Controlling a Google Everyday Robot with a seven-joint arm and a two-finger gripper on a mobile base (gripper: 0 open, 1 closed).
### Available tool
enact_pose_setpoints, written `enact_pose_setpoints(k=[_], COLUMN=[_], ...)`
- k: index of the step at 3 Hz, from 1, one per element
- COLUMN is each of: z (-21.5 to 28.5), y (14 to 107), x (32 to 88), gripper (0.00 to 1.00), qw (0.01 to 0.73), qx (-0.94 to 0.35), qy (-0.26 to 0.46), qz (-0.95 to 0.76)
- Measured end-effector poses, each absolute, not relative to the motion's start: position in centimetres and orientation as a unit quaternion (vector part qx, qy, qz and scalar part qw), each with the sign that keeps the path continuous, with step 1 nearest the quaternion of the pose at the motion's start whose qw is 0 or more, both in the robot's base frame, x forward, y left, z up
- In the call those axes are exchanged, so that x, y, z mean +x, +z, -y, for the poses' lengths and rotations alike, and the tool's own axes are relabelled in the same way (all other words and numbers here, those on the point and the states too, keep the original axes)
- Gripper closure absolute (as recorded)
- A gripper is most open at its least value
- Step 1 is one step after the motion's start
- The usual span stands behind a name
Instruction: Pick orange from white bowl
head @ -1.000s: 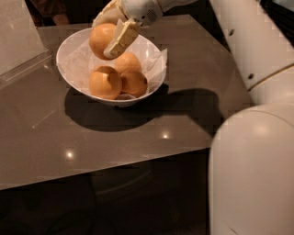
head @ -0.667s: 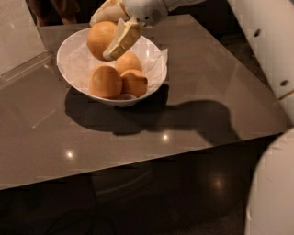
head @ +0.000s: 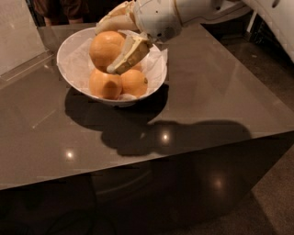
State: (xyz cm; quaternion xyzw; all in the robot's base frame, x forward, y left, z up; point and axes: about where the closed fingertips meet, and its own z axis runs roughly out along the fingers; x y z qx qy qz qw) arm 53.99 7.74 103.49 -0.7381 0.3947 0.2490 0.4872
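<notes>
The gripper point(head: 105, 49) is over the white bowl point(head: 64, 69), near the far left corner of the table point(head: 216, 87). It is clenched around the orange point(head: 104, 48). One finger point(head: 127, 56) lies across the right side of the fruit. The other finger point(head: 115, 19) curves over the top of it at the back. The orange is big, round and smooth, and it sits snug between the two.

The orange is higher up than the other fruit in the bowl. Under it lie two more oranges, side by side and touching. The left orange point(head: 104, 85) is the bigger one. The right orange point(head: 134, 82) is smaller and has a dark dot on its right side. The bottom of the held orange comes right down to these two, but I cannot tell if it touches them.

Crumpled white paper point(head: 76, 62) lines the bowl and sticks up over the rim on the right side.

The white arm point(head: 193, 9) reaches in from the far right corner, above the far edge of the table. The table is shiny and grey-brown. The bowl stands well away from the front edge and the right edge. A dark shadow point(head: 193, 137) spreads over the table from under the bowl toward the right edge. A small bright spot of light point(head: 69, 155) shines near the front edge.
</notes>
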Motion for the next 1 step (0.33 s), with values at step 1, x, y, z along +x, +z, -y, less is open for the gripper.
enact_pose_setpoints(k=[1], z=[-6.79], y=[103.83], x=[51.36], gripper=[1.0], qw=[0.507], qx=[-0.731], qy=[0.227], qz=[-0.398])
